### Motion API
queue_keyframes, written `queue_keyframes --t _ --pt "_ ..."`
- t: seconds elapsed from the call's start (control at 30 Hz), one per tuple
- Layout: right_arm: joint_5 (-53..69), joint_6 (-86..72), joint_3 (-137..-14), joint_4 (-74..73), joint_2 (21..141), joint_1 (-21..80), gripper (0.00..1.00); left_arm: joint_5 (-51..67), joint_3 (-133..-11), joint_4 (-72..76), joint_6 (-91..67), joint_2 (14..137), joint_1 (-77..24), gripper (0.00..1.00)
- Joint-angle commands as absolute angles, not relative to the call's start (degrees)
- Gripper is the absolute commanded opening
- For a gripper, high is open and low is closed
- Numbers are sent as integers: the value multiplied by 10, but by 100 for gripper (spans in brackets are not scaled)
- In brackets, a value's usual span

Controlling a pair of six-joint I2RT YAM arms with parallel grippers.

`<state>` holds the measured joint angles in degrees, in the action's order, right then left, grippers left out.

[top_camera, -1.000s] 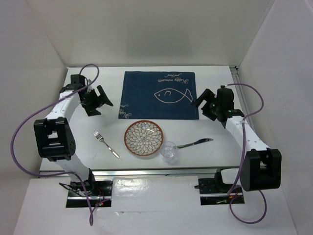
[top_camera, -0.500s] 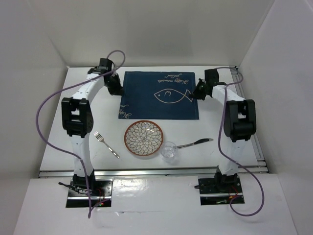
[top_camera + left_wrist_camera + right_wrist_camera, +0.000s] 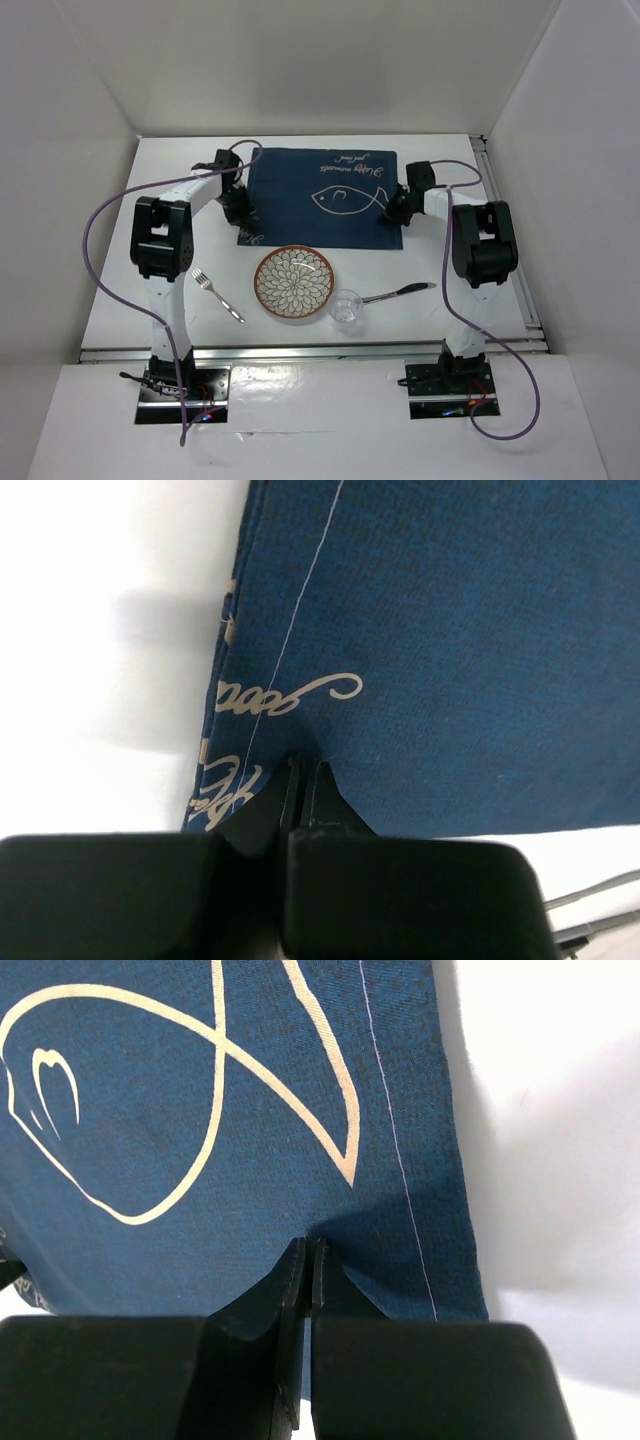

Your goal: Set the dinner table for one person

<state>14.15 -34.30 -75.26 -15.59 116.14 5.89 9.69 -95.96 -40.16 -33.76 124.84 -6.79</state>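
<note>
The white table (image 3: 120,290) lies inside white walls (image 3: 320,70), its long axis running 9 to 3 o'clock, with a rail (image 3: 320,350) along its 6 o'clock edge. The left gripper (image 3: 243,217) and right gripper (image 3: 392,215) are each clamped on the cloth (image 3: 320,200) near its 6 o'clock corners, 12 o'clock of the plate (image 3: 294,284).

Three plain white panels wall in the scene: a back panel (image 3: 320,60) across the top of the frame, and a left panel (image 3: 55,180) and a right panel (image 3: 575,180) slanting down the sides. They enclose the dinner table (image 3: 180,152), a matte white top with an aluminium rail (image 3: 320,350) along its lower edge. A white shelf (image 3: 320,430) fills the bottom of the frame, and the light is even, with soft, faint shadows.
</note>
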Motion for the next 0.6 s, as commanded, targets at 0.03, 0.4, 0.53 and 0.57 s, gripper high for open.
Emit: queue_keyframes --t 0.03,0.4,0.53,0.57 --pt "131 -356 -687 -173 1123 80 0 35 -891 -422 -352 1212 -66 0" --pt "120 -338 -664 -179 1105 105 0 -34 -737 -404 -377 1115 -66 0" --pt "103 -333 -670 -192 1105 130 0 -48 -723 -404 -377 1104 -61 0" --pt "94 -340 -670 -192 1105 130 0 -48 -718 -404 -377 1104 -61 0"
